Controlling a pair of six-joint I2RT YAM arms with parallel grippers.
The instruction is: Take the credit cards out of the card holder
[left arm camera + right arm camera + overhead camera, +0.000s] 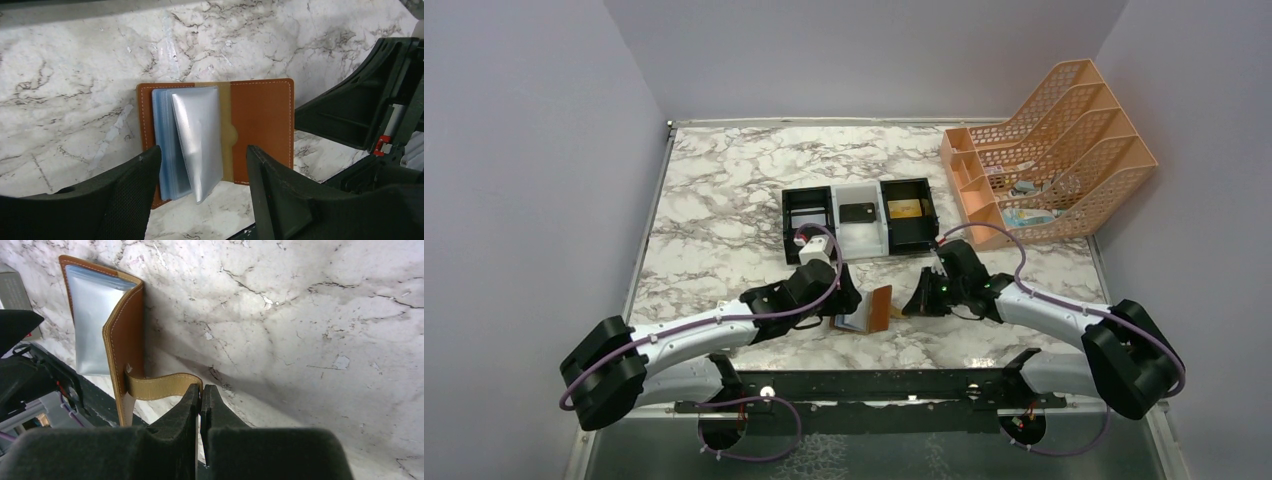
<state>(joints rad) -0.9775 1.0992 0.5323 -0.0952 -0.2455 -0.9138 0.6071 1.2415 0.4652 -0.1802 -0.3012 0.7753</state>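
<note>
Jaws on my right gripper [201,396] are clenched on the tan snap tab [160,385], lifting one cover of the card holder [124,335]. My left gripper [202,157] hangs with jaws apart over the pale blue pockets [164,145], which look empty. The holder lies by the counter's [724,190] near edge, in the middle. The tray [861,248] and orange rack [1064,150] stand close together, farther back. My right arm [1044,305] is close and could get bumped.
</note>
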